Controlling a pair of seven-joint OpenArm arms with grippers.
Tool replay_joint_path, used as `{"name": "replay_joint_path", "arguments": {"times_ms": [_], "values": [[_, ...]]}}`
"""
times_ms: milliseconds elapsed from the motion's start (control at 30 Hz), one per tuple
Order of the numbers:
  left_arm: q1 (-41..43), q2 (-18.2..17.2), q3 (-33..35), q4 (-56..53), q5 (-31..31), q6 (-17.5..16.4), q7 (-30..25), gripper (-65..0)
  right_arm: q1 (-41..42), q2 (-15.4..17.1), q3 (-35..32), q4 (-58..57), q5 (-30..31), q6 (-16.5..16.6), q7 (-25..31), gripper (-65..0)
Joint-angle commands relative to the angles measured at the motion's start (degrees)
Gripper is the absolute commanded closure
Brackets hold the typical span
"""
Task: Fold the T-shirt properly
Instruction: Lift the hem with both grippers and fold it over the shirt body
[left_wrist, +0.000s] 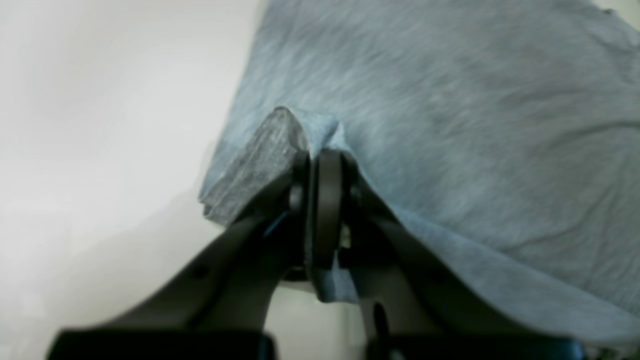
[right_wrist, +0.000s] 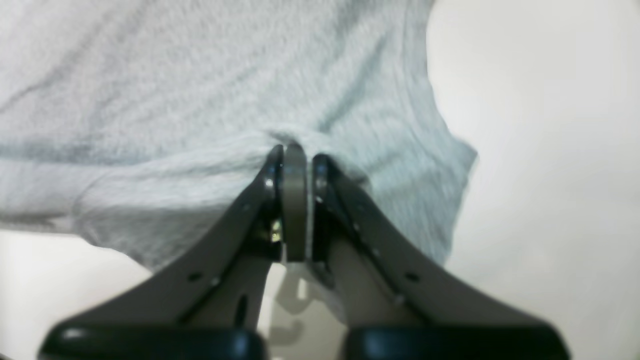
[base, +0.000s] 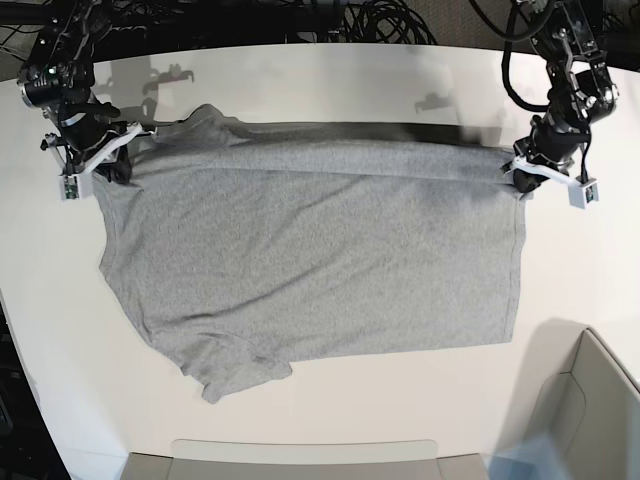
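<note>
The heather-grey T-shirt (base: 320, 260) lies spread on the white table (base: 330, 70), plain side up, with one sleeve bunched at the front left. Its far edge is folded over and pulled taut between the two grippers. In the base view my left gripper (base: 515, 180) is at the right, shut on the shirt's far right corner. My right gripper (base: 125, 165) pinches the far left corner by the shoulder. The left wrist view shows the left gripper (left_wrist: 312, 155) shut on a fold of the T-shirt (left_wrist: 450, 125). The right wrist view shows the right gripper (right_wrist: 295, 152) shut on the T-shirt (right_wrist: 175, 75).
A grey bin (base: 590, 410) stands at the front right corner and a flat grey tray (base: 300, 460) along the front edge. Black cables (base: 390, 20) run behind the table's far edge.
</note>
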Motion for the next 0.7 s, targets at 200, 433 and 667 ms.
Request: {"name": "replay_joint_path", "arguments": {"times_ms": [200, 433, 667], "values": [[-8.6, -0.7, 0.0, -9.4, -0.4, -0.1, -0.9, 0.0, 8.0, 0.7, -9.2, -0.5, -10.1, -0.2, 1.5, 0.0], [-14.2, -3.3, 0.5, -16.3, -0.4, -0.1, -1.3, 0.0, 14.2, 0.8, -10.6, -11.0, -12.1, -0.2, 5.9, 0.0], [-17.4, -4.5, 0.1, -24.2, -0.4, -0.2, -2.8, 0.0, 17.3, 2.4, -12.1, -20.8, -11.9, -0.3, 9.8, 0.0]]}}
